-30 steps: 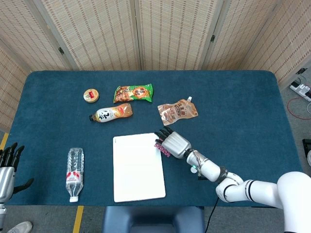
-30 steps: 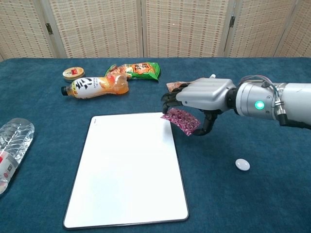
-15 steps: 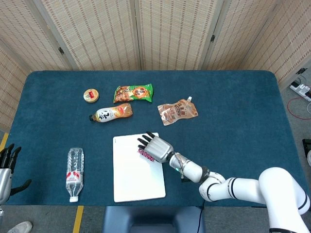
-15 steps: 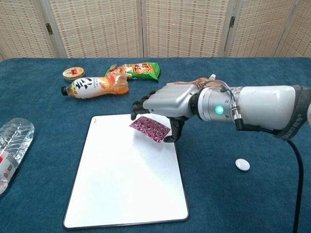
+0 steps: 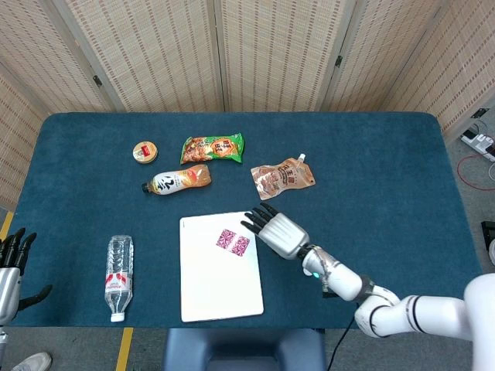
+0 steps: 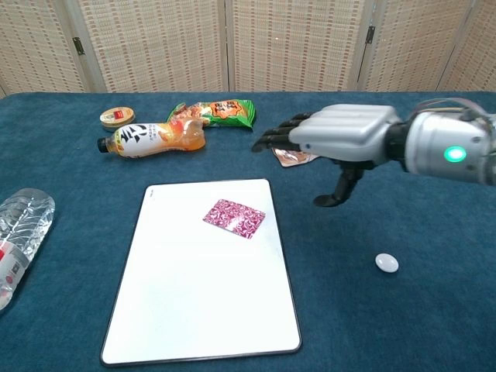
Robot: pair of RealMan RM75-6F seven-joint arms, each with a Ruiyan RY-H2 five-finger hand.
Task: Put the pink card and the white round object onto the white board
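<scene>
The pink patterned card (image 5: 233,242) (image 6: 234,218) lies flat on the upper part of the white board (image 5: 219,289) (image 6: 201,310). My right hand (image 5: 276,231) (image 6: 335,141) hovers open above the board's right edge, fingers spread, holding nothing. The white round object (image 6: 387,263) sits on the blue cloth to the right of the board; my right arm hides it in the head view. At the table's left edge my left hand (image 5: 11,267) hangs open; the chest view does not show it.
A clear water bottle (image 5: 118,277) (image 6: 17,232) lies left of the board. Behind the board lie an orange drink bottle (image 5: 178,180) (image 6: 152,138), a small round tin (image 5: 144,151) (image 6: 117,118), a green snack bag (image 5: 212,148) (image 6: 217,113) and a brown pouch (image 5: 282,177).
My right hand carried the pink card leftward over the board, let it go there, then drew back to the right and rose. The card now lies flat on the board.
</scene>
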